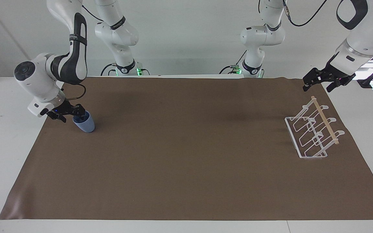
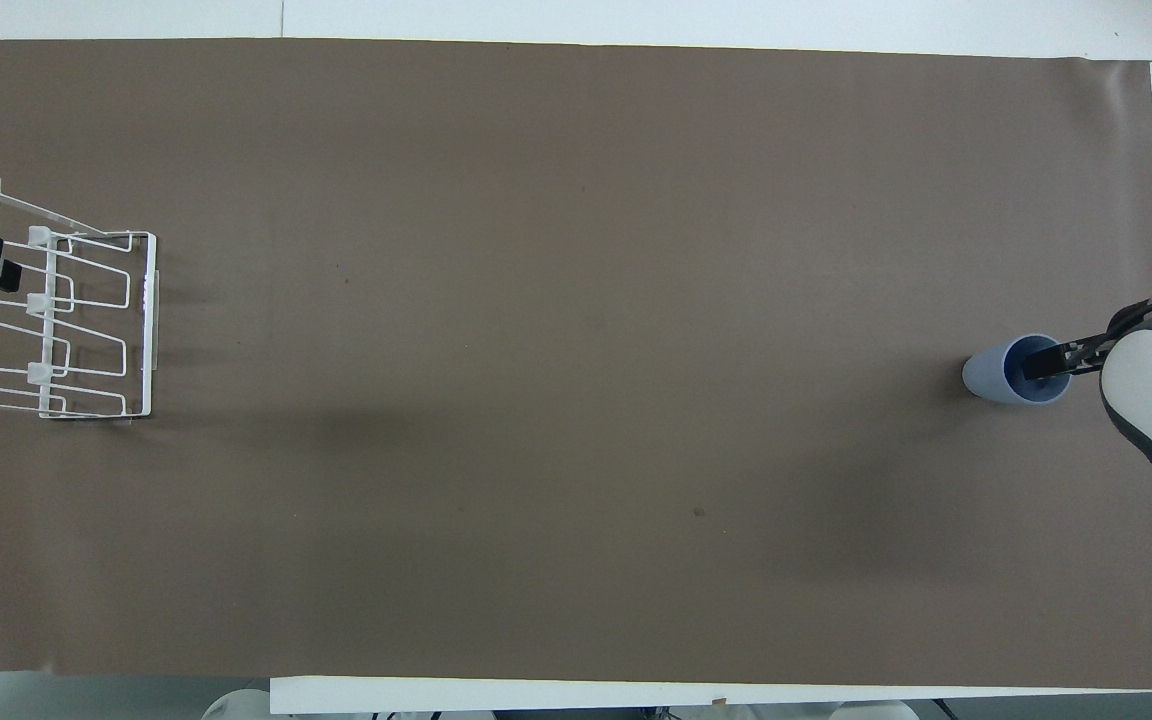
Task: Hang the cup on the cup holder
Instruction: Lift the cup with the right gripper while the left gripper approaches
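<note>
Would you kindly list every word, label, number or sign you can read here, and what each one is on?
None can be read.
The cup and the cup holder show no markings.
Small dark marks on the arm bases are too small to read.

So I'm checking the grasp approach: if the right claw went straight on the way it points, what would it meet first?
The cup: the right claw is already at its rim, one finger apparently inside, so probably its inner wall.

a robotics lab: franka arms (image 1: 66,48) over a brown-matted table (image 1: 186,145).
</note>
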You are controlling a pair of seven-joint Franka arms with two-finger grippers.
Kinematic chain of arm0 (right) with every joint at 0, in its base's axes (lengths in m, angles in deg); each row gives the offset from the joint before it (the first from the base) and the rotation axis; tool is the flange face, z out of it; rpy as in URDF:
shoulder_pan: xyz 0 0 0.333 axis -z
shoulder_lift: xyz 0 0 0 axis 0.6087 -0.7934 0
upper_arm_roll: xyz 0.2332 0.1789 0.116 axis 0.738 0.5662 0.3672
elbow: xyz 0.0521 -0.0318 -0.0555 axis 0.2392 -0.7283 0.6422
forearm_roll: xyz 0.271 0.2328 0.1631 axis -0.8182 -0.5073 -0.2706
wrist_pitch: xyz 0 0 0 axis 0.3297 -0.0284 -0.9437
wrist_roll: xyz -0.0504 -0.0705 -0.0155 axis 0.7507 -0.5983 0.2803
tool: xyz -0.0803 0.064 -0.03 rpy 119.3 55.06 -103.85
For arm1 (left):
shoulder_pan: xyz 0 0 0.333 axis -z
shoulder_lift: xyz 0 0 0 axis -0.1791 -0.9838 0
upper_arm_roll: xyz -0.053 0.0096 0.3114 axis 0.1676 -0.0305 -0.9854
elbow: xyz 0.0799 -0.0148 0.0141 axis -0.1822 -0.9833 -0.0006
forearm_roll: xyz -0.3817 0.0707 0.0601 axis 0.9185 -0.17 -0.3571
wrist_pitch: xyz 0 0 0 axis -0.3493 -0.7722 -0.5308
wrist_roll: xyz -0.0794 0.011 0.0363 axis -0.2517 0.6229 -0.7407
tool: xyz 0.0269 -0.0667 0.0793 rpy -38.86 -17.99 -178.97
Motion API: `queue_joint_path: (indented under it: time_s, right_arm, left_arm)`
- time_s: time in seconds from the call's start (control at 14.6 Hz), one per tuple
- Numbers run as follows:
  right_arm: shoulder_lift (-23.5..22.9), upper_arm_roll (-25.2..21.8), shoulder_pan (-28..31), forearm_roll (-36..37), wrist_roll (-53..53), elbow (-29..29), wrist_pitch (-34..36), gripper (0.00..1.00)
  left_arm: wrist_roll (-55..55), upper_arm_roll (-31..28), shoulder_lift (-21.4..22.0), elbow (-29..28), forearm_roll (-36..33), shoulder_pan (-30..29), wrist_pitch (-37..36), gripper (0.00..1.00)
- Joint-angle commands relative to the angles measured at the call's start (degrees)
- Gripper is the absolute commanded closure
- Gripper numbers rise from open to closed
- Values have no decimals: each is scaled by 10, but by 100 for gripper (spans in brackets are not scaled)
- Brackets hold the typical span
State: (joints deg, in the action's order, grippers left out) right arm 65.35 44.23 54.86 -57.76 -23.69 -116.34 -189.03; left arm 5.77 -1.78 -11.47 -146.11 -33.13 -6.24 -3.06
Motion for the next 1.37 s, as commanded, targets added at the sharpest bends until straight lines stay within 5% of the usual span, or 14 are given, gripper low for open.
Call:
queue_joint_path:
  time_s: [0.0, 0.41, 0.62, 0.82, 1.3]
  right_arm:
    - [2, 5, 8, -8, 35, -17, -22, 26]
    - [1, 5, 7, -8, 48, -17, -16, 99]
    - [1, 5, 5, -8, 50, -13, -12, 100]
    - [1, 14, -1, -14, 53, 63, 109, 100]
    - [6, 23, -84, -347, -87, 125, 222, 100]
  left_arm:
    - [8, -1, 17, -20, -1, 1, -7, 0]
    - [26, -2, 32, -47, -1, -4, -7, 0]
    - [42, -2, 32, -47, -1, -6, -6, 0]
    - [85, -2, 32, -44, 0, -6, 0, 0]
    - [466, 5, 34, -62, 6, 57, 41, 0]
